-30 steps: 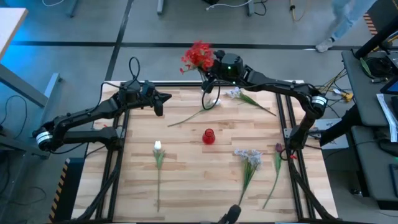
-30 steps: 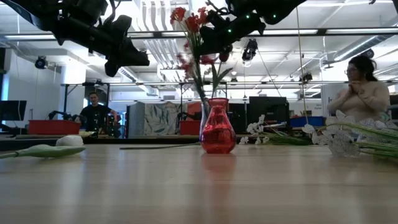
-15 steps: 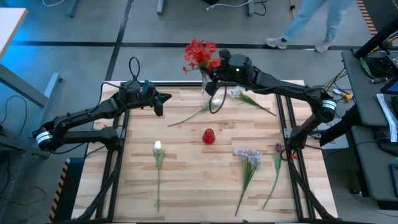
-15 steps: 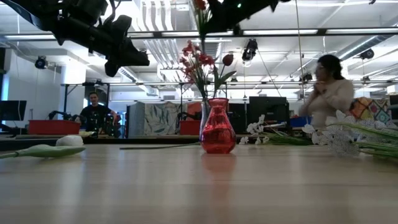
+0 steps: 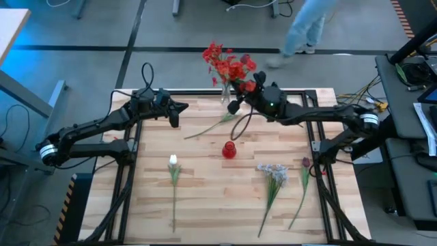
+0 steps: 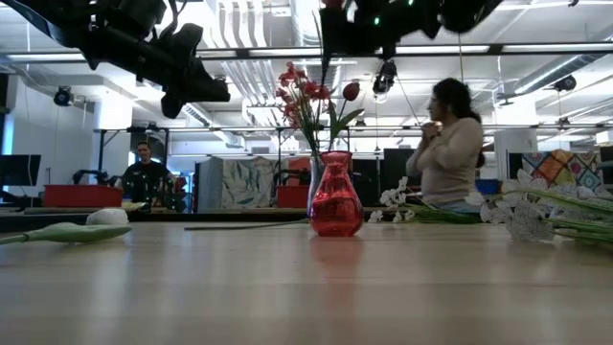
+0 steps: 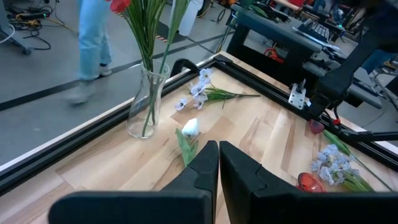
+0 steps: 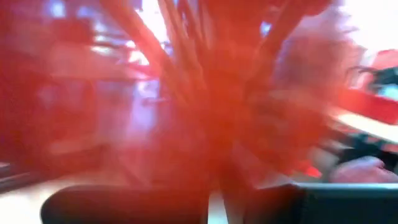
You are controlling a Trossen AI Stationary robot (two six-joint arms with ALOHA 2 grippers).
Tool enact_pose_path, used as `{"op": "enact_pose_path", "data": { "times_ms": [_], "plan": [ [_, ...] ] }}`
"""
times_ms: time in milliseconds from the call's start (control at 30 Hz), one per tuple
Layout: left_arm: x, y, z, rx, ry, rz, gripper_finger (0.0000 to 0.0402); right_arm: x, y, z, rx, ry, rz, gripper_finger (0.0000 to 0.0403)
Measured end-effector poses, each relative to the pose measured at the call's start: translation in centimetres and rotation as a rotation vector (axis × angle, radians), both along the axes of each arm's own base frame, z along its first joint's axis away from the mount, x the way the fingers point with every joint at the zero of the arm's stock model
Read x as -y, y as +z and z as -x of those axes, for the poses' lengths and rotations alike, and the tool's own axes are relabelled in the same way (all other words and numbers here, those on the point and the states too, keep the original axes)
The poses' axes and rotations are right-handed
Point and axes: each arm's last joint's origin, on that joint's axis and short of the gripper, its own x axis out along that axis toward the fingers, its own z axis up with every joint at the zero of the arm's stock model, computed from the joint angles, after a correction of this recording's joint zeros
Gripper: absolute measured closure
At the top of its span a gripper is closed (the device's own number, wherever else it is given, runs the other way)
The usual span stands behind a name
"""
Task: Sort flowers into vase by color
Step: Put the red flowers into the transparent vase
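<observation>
The pale wooden slatted table (image 5: 205,198) fills the middle, a black arm reaching in from each side. At its far edge a clear glass vase (image 7: 144,102) holds red-clustered flowers (image 5: 225,63) on green stems. The right gripper (image 5: 240,96) hangs just beside that vase, above the table; I cannot tell how its fingers stand. The left gripper (image 7: 218,165) hovers over the far left part, fingers pressed together on nothing. Mid-table stands a small red glass vase (image 6: 335,195). On the wood lie a white tulip-like bud (image 5: 173,164), near left, a pale blue-white cluster (image 5: 273,171) and a dark maroon bud (image 5: 305,164), near right.
</observation>
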Motion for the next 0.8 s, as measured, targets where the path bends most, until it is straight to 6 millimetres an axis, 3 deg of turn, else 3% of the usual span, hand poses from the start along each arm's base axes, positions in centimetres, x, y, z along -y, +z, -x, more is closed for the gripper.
{"op": "enact_pose_path", "data": {
  "times_ms": [233, 533, 800],
  "plan": [
    [0.0, -0.1, 0.0, -0.005, -0.002, 0.004, 0.0402, 2.2, -2.4, -0.4, 0.016, -0.111, 0.057, 0.0391],
    [0.1, -0.4, 0.0, -0.019, -0.004, 0.014, 0.0402, 5.4, -3.5, -0.7, 0.007, -0.108, 0.029, 0.0391],
    [0.1, -0.5, 0.1, -0.02, -0.004, 0.015, 0.0402, 6.1, -5.3, -1.5, -0.034, -0.112, -0.02, 0.039]
  ]
}}
